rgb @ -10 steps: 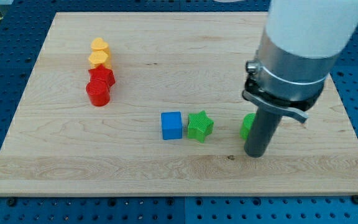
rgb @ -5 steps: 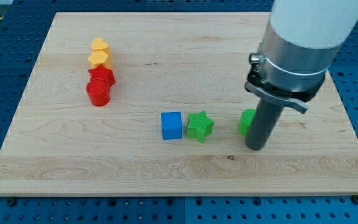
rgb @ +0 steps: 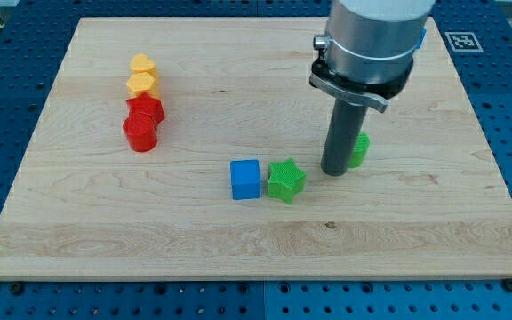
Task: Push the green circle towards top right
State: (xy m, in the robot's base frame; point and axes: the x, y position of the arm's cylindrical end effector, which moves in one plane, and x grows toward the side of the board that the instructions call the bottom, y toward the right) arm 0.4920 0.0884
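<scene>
The green circle (rgb: 359, 149) lies right of the board's middle, partly hidden behind my rod. My tip (rgb: 335, 171) rests on the board just left of and below the circle, touching it or nearly so. The green star (rgb: 286, 180) sits a short way to the tip's left, with the blue cube (rgb: 246, 179) beside it.
At the view's upper left, a yellow block (rgb: 140, 66) and a yellow hexagon (rgb: 140, 84) stand above a red block (rgb: 147, 109) and a red cylinder (rgb: 139, 133). The wooden board (rgb: 256, 240) ends near the view's bottom; blue perforated table surrounds it.
My rod has moved up and to the left. The green circle has shifted up and slightly left, away from its earlier spot.
</scene>
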